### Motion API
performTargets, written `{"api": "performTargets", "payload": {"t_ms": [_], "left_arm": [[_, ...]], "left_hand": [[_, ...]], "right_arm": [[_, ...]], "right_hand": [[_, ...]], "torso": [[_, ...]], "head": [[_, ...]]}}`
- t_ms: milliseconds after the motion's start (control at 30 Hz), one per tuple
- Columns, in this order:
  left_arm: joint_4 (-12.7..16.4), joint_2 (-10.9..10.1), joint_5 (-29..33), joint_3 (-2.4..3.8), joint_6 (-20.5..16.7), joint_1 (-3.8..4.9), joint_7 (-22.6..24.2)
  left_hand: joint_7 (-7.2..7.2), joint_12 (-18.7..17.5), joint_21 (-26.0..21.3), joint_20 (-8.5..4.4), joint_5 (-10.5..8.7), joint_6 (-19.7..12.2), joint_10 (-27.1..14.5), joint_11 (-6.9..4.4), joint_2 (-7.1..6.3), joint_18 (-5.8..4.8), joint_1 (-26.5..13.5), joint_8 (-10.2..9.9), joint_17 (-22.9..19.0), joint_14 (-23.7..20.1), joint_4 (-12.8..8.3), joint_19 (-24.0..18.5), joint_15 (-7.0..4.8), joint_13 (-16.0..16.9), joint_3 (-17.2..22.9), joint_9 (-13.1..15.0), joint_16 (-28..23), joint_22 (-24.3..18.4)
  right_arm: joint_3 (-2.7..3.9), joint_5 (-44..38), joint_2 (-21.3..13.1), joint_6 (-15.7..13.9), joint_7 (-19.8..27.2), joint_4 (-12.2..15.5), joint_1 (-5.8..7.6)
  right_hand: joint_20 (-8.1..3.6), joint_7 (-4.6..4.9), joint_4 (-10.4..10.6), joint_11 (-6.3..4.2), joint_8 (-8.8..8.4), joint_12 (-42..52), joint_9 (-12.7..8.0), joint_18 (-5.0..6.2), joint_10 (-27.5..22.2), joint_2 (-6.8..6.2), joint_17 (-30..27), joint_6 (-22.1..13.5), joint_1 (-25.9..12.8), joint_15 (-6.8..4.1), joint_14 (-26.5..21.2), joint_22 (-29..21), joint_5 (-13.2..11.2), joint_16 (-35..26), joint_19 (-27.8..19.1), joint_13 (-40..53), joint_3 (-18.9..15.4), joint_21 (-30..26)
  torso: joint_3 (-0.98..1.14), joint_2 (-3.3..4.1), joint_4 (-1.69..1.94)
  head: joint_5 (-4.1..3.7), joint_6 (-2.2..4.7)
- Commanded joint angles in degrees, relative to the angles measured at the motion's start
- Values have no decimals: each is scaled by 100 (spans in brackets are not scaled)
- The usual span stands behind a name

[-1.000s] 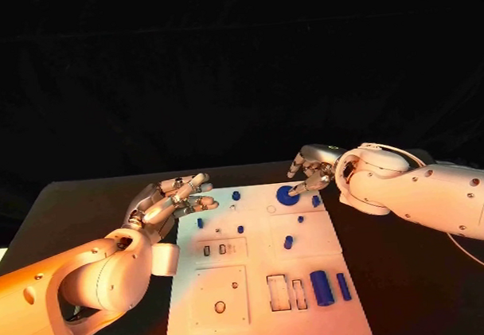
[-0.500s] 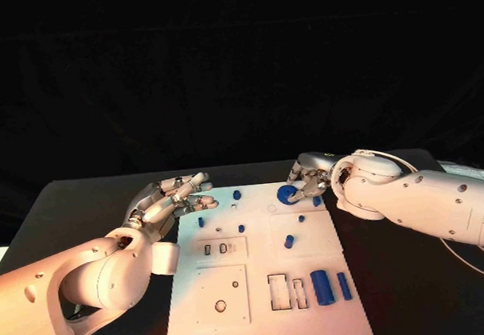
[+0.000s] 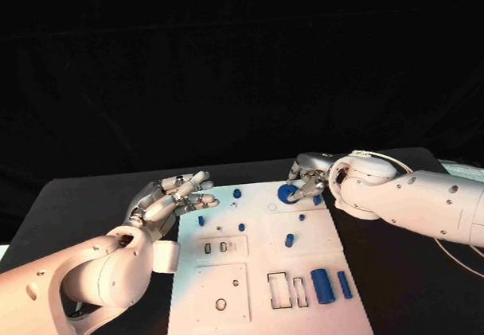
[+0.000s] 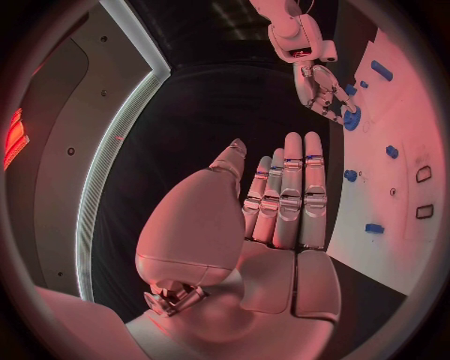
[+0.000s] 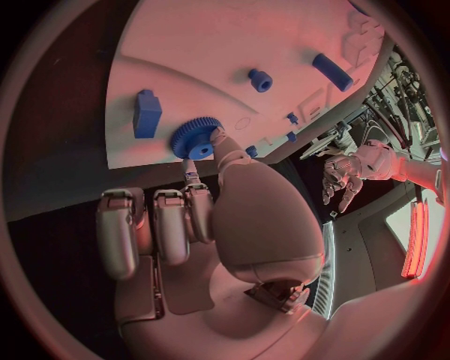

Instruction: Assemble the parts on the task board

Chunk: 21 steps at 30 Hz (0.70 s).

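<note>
task board (image 3: 266, 293) carries blue parts; right hand (image 3: 307, 175) grips blue gear (image 3: 288, 196).

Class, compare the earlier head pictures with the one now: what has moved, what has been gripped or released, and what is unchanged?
The right hand has closed in over the blue gear at the task board's far edge and now touches it. The left hand stays open beside the board, and the other blue parts have not moved.

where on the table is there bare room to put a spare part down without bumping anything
Free: the black table beside the task board under the right arm, and the far strip behind both hands. Crowded: the board's far end, where the right hand grips the blue gear and the left hand hovers.
</note>
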Motion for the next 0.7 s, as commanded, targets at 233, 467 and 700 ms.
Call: {"api": "performTargets", "payload": {"t_ms": [233,467,700], "left_arm": [[1,15,12,4,132,6,14],[2,13,12,4,137,6,4],[4,9,12,4,137,5,0]], "left_hand": [[21,-37,-35,26,-38,-11,-14,35,-13,66,3,-34,5,-21,-33,0,13,-6,9,-4,-25,-5],[21,-37,-35,26,-38,-11,-14,35,-13,66,3,-34,5,-21,-33,0,13,-6,9,-4,-25,-5],[20,-45,-39,27,-37,-9,-14,34,-6,67,12,-38,12,-23,-42,-1,12,-6,13,-3,-33,-9]], "right_arm": [[-12,-144,53,50,15,-63,-28],[-14,-399,57,82,-135,-38,-41],[-15,-784,47,-234,-87,88,-69]], "right_hand": [[11,-7,-16,-13,79,125,7,-113,264,133,761,152,3,24,463,879,29,50,246,829,61,43],[-49,-131,-203,-118,228,562,72,-164,453,365,883,553,250,-58,485,1103,-150,107,382,1178,351,129],[-141,-255,-442,-229,347,664,134,-200,497,499,1044,852,421,-153,512,1258,-165,175,477,1264,690,187]], "torso": [[0,1,-2],[-1,0,1],[0,2,0]], "head": [[0,-12],[-8,-21],[-11,-24]]}}
